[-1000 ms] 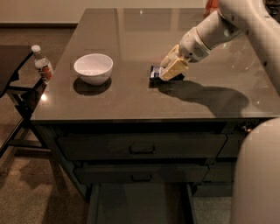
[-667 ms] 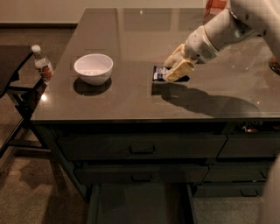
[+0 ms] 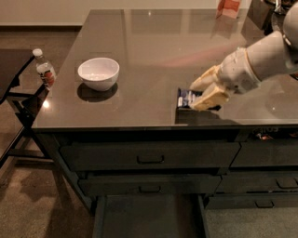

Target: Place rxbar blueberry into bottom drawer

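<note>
The rxbar blueberry [image 3: 185,98], a small dark blue bar with white print, is near the counter's front edge, right of centre. My gripper [image 3: 205,91] comes in from the right, and its pale fingers [image 3: 207,100] close on the bar from both sides, low over the counter [image 3: 149,42]. The bottom drawer [image 3: 149,217] is pulled open below the counter front, showing a plain dark floor with nothing in it.
A white bowl [image 3: 98,73] stands on the counter's left part. A water bottle [image 3: 45,69] stands at the counter's left edge. An orange package [image 3: 228,7] is at the far back. Two shut drawers [image 3: 150,158] with bar handles sit above the open one.
The gripper and the bar have moved together to the right and toward the counter's front edge. The bowl has stayed put.
</note>
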`<state>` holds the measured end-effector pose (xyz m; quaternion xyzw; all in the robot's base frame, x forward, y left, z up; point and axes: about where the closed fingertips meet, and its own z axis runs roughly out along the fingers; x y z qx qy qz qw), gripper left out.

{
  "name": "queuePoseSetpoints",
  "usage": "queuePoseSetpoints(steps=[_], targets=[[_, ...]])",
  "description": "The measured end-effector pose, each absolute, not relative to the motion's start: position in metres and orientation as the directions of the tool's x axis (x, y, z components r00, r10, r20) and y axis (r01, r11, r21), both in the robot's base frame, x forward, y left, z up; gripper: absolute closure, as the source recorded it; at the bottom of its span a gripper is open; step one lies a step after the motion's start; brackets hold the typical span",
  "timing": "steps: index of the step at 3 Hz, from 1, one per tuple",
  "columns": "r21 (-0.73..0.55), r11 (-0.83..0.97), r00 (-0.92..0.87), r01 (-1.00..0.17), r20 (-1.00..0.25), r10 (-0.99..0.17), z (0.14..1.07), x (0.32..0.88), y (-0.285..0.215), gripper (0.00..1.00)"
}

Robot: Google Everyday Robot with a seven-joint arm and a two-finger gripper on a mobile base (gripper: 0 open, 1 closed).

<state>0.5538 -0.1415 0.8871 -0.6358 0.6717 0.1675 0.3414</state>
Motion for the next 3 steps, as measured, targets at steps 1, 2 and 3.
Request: queuePoseSetpoints(steps=[1,2,3], targets=[[-0.215,0.163,0.025,-0.963,-0.672,-0.740,0.871,0.496,-0.160,1.00],[-0.173,0.203,-0.032,-0.964,-0.679,-0.734,0.840,0.430,-0.176,1.00],[-0.177,0.201,-0.030,-0.963,-0.675,-0.737,0.838,0.426,-0.174,1.00]])
